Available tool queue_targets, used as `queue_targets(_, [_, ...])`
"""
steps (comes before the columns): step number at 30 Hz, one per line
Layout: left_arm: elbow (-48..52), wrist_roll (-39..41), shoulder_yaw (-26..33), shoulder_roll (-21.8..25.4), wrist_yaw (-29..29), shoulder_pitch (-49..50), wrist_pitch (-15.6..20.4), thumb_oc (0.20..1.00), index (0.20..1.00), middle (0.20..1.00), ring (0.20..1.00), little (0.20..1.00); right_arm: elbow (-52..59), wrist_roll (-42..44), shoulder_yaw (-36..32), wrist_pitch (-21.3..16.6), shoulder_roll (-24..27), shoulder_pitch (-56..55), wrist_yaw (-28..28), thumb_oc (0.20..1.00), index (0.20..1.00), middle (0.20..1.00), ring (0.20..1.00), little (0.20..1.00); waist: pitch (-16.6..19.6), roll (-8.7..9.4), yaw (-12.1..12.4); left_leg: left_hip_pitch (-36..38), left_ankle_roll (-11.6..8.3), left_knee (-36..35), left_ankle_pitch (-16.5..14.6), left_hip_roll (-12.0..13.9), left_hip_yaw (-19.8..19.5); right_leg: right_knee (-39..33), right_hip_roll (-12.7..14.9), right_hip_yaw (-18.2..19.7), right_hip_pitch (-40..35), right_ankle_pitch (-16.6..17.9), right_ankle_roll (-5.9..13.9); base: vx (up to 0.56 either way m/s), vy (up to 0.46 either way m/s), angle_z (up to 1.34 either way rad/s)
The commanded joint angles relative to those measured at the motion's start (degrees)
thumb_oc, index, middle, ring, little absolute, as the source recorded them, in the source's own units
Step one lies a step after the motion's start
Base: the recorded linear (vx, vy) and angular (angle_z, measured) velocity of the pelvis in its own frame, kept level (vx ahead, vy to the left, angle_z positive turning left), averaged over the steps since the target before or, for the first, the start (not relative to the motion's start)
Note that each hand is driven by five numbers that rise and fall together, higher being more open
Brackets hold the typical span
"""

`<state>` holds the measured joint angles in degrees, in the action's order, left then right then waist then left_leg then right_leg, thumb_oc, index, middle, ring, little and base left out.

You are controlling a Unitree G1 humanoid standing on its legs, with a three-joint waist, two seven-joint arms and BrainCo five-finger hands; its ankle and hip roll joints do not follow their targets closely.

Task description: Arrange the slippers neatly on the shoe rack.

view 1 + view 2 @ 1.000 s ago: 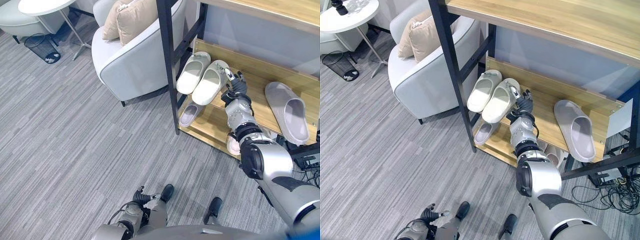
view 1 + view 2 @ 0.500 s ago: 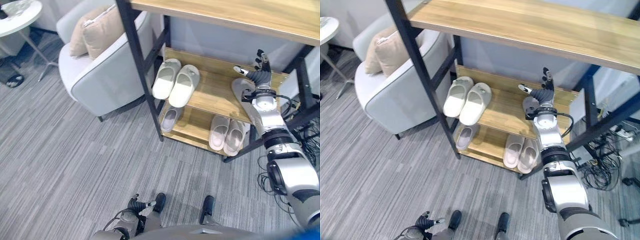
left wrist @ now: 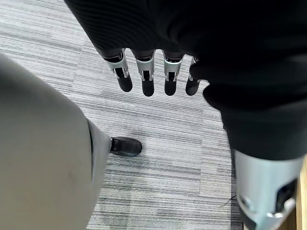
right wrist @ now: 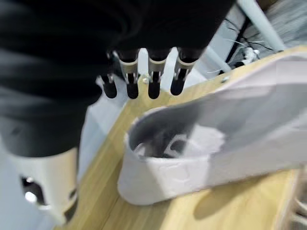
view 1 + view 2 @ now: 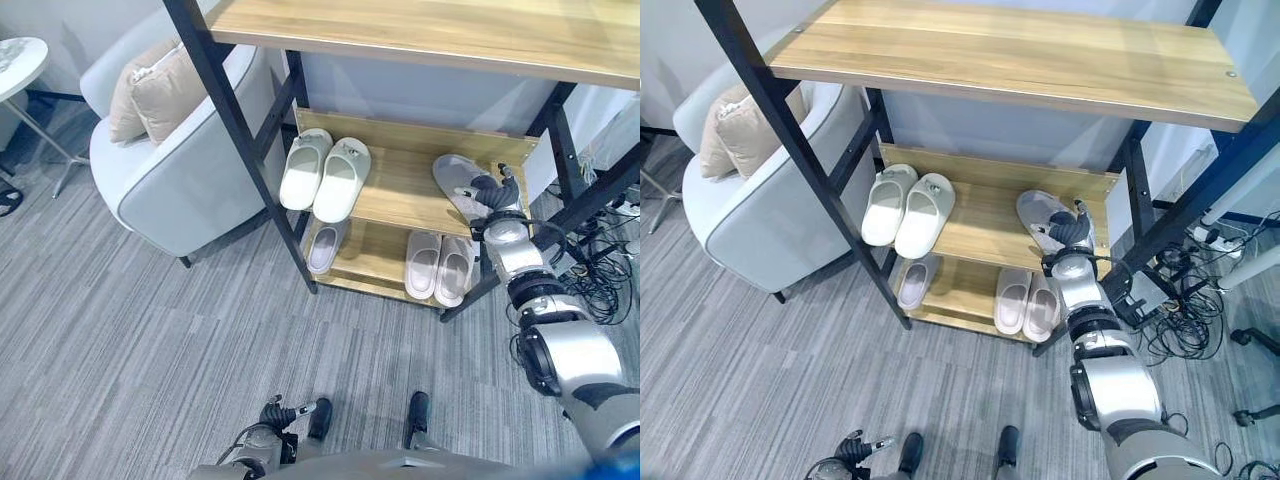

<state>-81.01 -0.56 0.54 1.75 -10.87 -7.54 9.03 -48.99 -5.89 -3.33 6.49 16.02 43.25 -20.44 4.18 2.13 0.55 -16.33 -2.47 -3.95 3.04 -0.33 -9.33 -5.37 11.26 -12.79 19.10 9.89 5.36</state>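
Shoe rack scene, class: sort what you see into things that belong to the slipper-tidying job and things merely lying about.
Job:
- shoe rack
- grey slipper under the right hand
- white pair, middle shelf
- pink pair and single slipper, bottom shelf

Lying about:
- armchair with cushions
- side table
- floor cables

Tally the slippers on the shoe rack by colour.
White slippers: 2
Grey slippers: 2
Pale pink slippers: 2
Total: 6
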Motion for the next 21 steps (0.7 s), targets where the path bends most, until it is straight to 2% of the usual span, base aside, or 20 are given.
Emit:
queue_targets(1, [-4.97, 2.00, -0.11, -0.89, 0.24, -1.83, -1.13, 1.000, 1.000, 1.000, 1.000, 1.000, 1.59, 0.87, -2.41, 0.90, 0.03, 3.48, 2.00, 1.000, 1.000, 1.000, 1.000, 1.000, -3.62, 1.44, 1.13, 0.78, 0.80, -1.05, 2.19, 0.34, 2.57, 0.37, 3.56, 0.12, -10.85, -7.72, 5.78, 0.02, 0.001, -0.13])
queue_targets(3, [-4.93, 2.06, -0.18, -0.81, 0.05, -1.84, -1.43, 1.000, 1.000, 1.000, 1.000, 1.000, 3.87, 4.36, -4.44, 1.34, -2.78, 1.52, 3.90, 1.000, 1.000, 1.000, 1.000, 1.000, -3.46, 1.66, 0.93, 0.95, 0.84, -1.05, 2.04, 0.46, 2.73, 0.37, 3.56, 0.25, -10.90, -7.73, 5.82, 0.02, 0.000, -0.07])
queue_targets(7, [-5.14, 1.89, 0.03, -0.37, -0.14, -1.73, -1.92, 1.000, 1.000, 1.000, 1.000, 1.000, 6.81, 5.52, -4.68, 1.55, -5.88, -2.40, 6.29, 1.000, 1.000, 1.000, 1.000, 1.000, -2.80, 2.49, 0.73, 1.60, 0.96, -1.05, 1.67, 0.43, 3.04, 0.37, 3.59, 0.35, -11.49, -7.86, 5.88, 0.02, -0.005, -0.04])
queue_targets(11, [-5.52, 1.35, -0.13, 0.30, -0.23, -1.06, -2.31, 1.000, 1.000, 1.000, 1.000, 1.000, 6.51, 6.30, -4.26, 0.19, -7.97, -3.26, 7.90, 1.000, 1.000, 1.000, 1.000, 1.000, -2.12, 3.05, 0.99, 1.73, 1.03, -1.05, 1.58, 0.42, 3.03, 0.37, 3.66, 0.41, -11.58, -7.91, 6.01, 0.01, -0.002, 0.01])
queue_targets(21, [-6.55, 0.64, 0.24, 1.34, -0.08, -0.57, -3.32, 1.000, 1.000, 1.000, 1.000, 1.000, 5.29, 7.08, -2.10, -2.30, -12.35, -2.30, 8.57, 1.000, 1.000, 1.000, 1.000, 1.000, -1.21, 4.10, 1.46, 1.75, 1.02, -1.05, 1.48, 0.42, 3.09, 0.37, 3.75, 0.43, -11.70, -7.78, 6.13, 0.01, 0.001, 0.01])
